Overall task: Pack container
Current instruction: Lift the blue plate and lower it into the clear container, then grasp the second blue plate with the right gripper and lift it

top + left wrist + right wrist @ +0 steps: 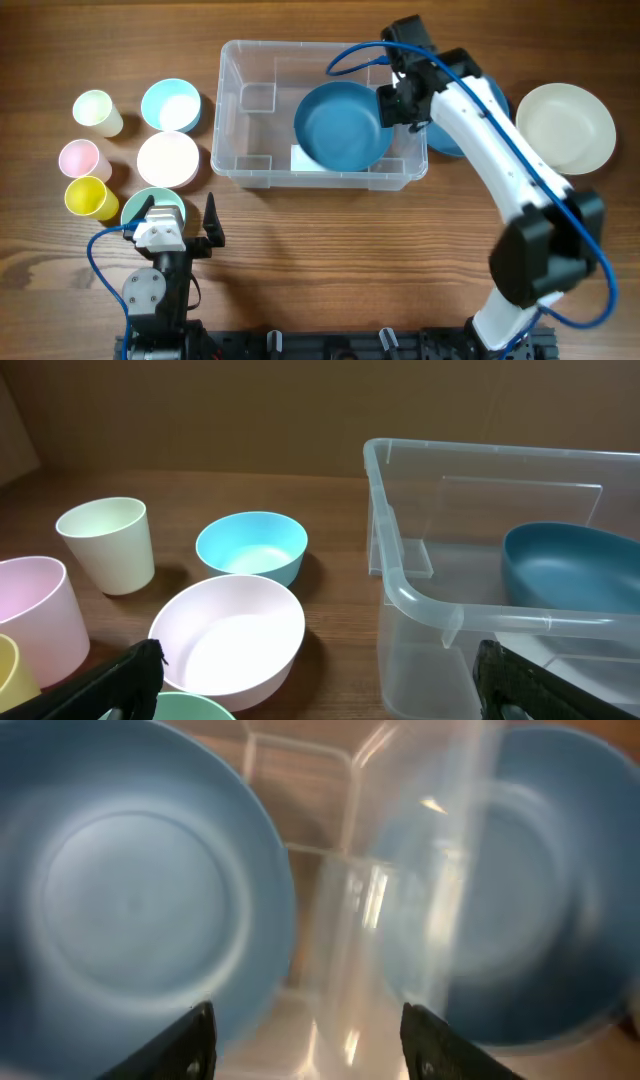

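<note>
The clear container (pixel 232 120) stands at the table's middle and holds a dark blue bowl (pixel 340 126). My right gripper (pixel 400 106) is open and empty, hovering over the container's right wall. In the right wrist view the open jaws (pixel 315 1045) straddle that wall (pixel 400 900), with the bowl inside (pixel 130 900) on the left and a second blue bowl (pixel 545 900) outside on the right. My left gripper (pixel 182 228) is open and empty near the front left, above a green bowl (pixel 150 203). The left wrist view shows the container's corner (pixel 420 600).
Left of the container stand a cream cup (pixel 97 112), a light blue bowl (pixel 171 104), a pale pink bowl (pixel 168 158), a pink cup (pixel 79 158) and a yellow cup (pixel 88 197). A cream bowl (pixel 566 127) and the second blue bowl (pixel 452 140) are on the right.
</note>
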{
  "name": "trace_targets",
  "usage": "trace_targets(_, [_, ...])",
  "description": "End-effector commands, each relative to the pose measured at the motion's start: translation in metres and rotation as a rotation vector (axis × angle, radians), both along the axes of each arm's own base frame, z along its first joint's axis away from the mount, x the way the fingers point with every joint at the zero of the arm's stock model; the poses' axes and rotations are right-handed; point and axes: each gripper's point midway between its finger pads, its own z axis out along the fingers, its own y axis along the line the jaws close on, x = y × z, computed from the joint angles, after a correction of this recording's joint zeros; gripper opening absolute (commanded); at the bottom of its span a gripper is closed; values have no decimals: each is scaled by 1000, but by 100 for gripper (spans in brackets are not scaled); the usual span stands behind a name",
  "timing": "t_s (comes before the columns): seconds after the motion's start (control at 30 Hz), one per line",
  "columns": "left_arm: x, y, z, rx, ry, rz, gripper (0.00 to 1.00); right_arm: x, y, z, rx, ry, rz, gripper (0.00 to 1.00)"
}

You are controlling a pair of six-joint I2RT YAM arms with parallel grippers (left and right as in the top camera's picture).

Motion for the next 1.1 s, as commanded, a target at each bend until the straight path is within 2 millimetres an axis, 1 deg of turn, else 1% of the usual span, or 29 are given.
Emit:
trace_targets(0.0, [0,-2,0,19,-5,-12,100,-14,-40,75,40,-154,-188,60])
trace_targets(0.03, [0,-2,0,19,-5,-12,100,-21,-53,82,44,-154,-228,60])
trace_targets(0.1, [0,-2,0,19,-5,-12,100,-34,-84,91,65,-147,-346,67])
trace_targets(0.2, [0,-2,0,19,-5,-12,100,-44,-118,90,106,-106,-442,67])
trace_targets(0.23, [0,-2,0,19,-5,-12,100,-51,-140,79,138,-56,-511,67])
trace_targets(0.3, [0,-2,0,19,-5,-12,100,-55,-155,60,186,-14,-565,67])
trace_targets(0.33, [0,-2,0,19,-5,-12,100,-55,-159,48,220,0,-582,67])
trace_targets(0.4, [0,-2,0,19,-5,-12,100,-54,-164,15,281,22,-609,66])
trace_targets(0.5, [0,-2,0,19,-5,-12,100,-59,-169,-27,305,33,-673,66])
trace_targets(0.6, [0,-2,0,19,-5,-12,100,-58,-166,-55,330,19,-683,70])
trace_targets(0.73, [0,-2,0,19,-5,-12,100,-52,-164,-74,362,-27,-704,83])
trace_targets(0.83, [0,-2,0,19,-5,-12,100,-51,-164,-82,390,-48,-760,88])
trace_targets(0.93, [0,-2,0,19,-5,-12,100,-52,-164,-96,425,-54,-843,87])
trace_targets(1.0, [0,-2,0,19,-5,-12,100,-51,-160,-106,455,-47,-853,83])
trace_targets(1.03, [0,-2,0,19,-5,-12,100,-49,-157,-111,474,-44,-845,80])
trace_targets(1.07, [0,-2,0,19,-5,-12,100,-48,-155,-114,483,-38,-842,79])
